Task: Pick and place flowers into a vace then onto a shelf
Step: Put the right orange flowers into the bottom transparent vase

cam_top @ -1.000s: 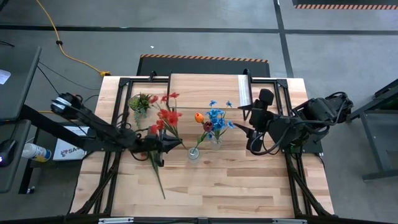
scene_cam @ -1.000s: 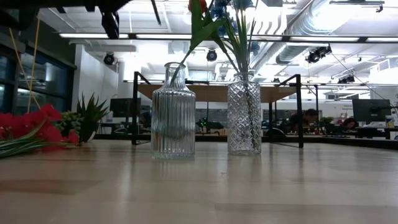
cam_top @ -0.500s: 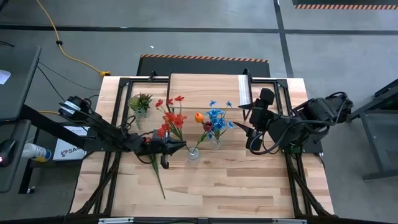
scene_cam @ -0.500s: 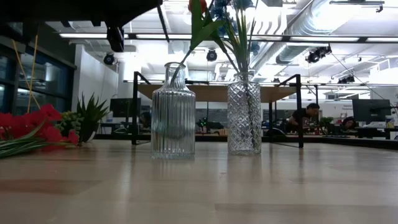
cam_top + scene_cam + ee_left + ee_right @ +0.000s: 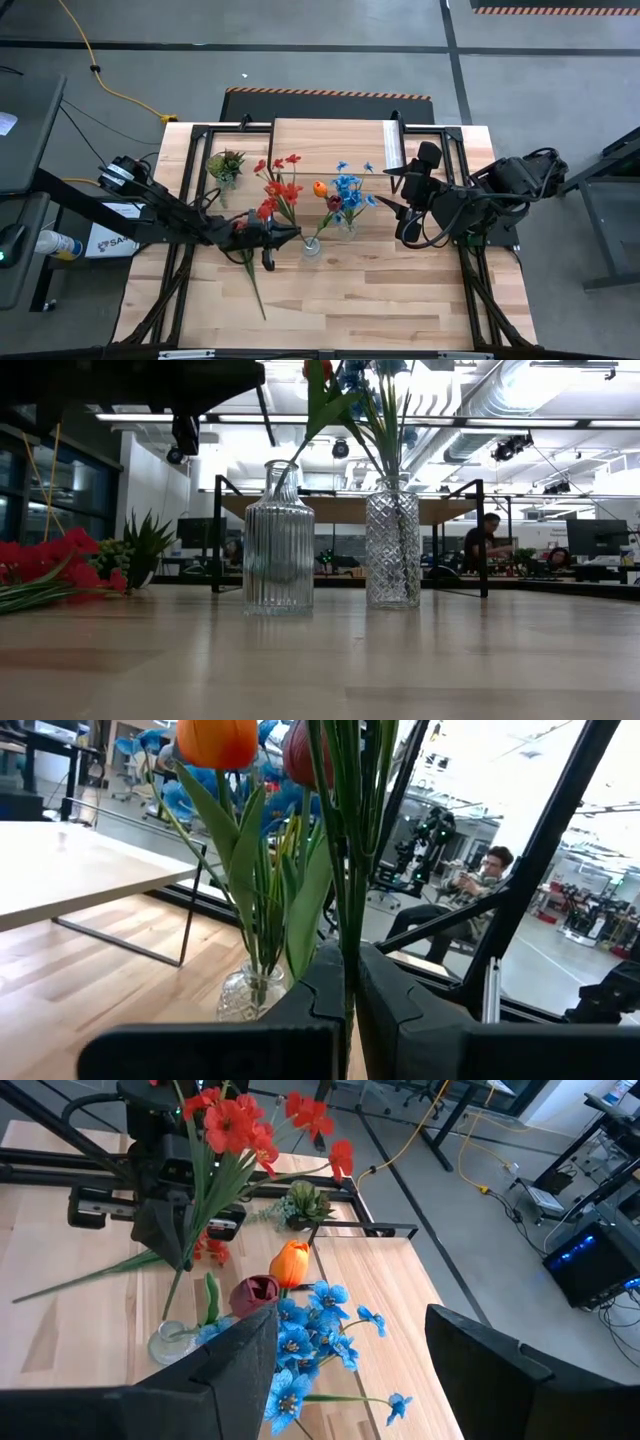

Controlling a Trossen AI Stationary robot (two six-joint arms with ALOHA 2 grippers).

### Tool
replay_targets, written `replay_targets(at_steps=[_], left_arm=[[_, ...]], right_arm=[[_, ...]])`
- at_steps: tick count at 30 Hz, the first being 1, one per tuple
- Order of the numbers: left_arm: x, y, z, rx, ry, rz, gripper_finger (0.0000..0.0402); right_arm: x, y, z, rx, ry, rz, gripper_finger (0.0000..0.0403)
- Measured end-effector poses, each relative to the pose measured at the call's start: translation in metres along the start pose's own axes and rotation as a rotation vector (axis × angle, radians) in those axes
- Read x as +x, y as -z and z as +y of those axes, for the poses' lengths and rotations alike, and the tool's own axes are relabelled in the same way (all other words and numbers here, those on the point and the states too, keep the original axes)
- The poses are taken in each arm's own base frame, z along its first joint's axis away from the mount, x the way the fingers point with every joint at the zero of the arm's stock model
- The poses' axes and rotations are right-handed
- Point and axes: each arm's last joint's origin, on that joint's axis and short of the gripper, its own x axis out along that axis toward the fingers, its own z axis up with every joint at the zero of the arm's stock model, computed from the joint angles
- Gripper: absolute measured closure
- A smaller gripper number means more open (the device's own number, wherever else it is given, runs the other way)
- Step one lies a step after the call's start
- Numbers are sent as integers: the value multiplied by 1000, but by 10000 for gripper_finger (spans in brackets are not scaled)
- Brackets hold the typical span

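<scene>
Red bunch being lowered toward the vases

The red-bloomed bunch is being held in the shut left gripper, and is lower than a moment ago; the ribbed vase is just ahead. The right gripper is being kept open, empty.

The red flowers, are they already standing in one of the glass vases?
No. The red flowers are clamped in the left gripper, tilted above the table beside the ribbed vase.

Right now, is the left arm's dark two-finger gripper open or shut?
Shut: the left gripper pinches the green stems of the red-bloomed artificial flowers.
</scene>
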Motion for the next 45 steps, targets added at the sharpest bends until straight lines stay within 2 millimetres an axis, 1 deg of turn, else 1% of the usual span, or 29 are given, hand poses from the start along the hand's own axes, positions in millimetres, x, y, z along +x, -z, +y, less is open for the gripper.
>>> replay_targets(at_steps=[5, 13, 23, 27, 33, 35, 42, 45], left_arm=[[0, 0, 1, 7, -22, -4, 361], [7, -2, 10, 7, -4, -2, 361], [6, 1, 10, -24, 7, 26, 361], [8, 8, 11, -21, 1, 50, 361], [20, 18, 5, -33, 9, 72, 361], [22, 20, 5, -29, 13, 81, 361], [23, 23, 5, -60, 3, 88, 349], [23, 23, 5, -54, -1, 95, 357]], right_arm=[[0, 0, 0, 0, 0, 0, 158], [0, 0, 0, 5, 4, -1, 158], [0, 0, 0, 8, 11, -3, 158], [0, 0, 0, 8, 11, -3, 158], [0, 0, 0, 14, 11, -3, 158], [0, 0, 0, 16, 11, -3, 158], [0, 0, 0, 15, 7, -1, 158], [0, 0, 0, 15, 5, -1, 158]])
